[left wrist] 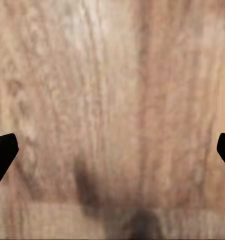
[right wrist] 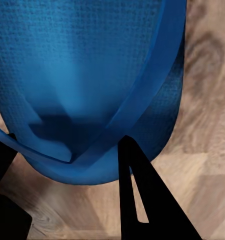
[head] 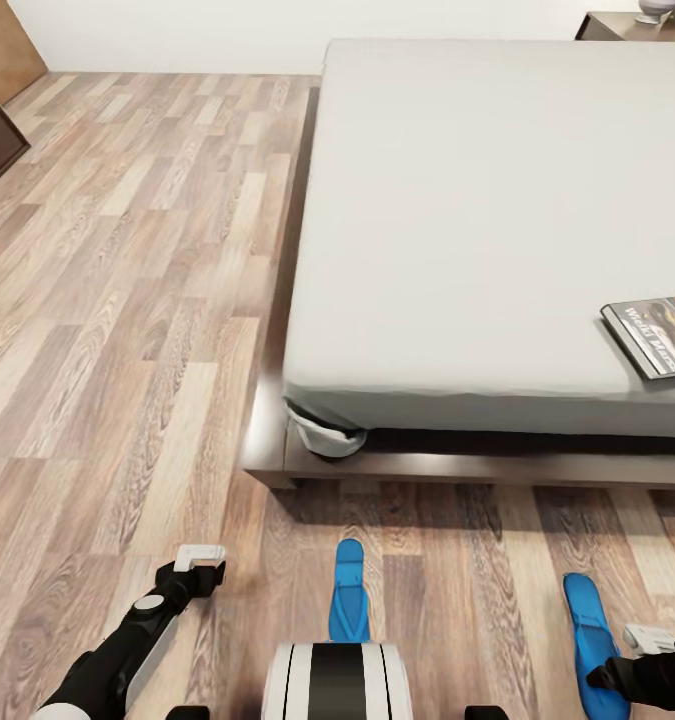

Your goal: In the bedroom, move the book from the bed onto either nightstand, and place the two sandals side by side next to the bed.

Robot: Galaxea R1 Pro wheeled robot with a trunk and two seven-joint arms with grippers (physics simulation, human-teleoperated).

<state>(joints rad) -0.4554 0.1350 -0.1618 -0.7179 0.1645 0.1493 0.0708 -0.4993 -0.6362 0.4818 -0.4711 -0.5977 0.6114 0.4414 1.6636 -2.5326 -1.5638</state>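
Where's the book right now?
In the head view the book lies flat on the bed, at the picture's right edge near the mattress's front edge, above the sandal on the floor by the right gripper.

The left claw [left wrist: 112,150] is hanging spread wide over the blurred wood-plank floor [left wrist: 112,75], its dark fingertips [left wrist: 2,152] apart; a dim smudge, perhaps shadow, is lying between them.

floor [head: 127,300]: wood planks | mattress [head: 477,220]: matt cloth | sandal [right wrist: 82,75]: textured rubber
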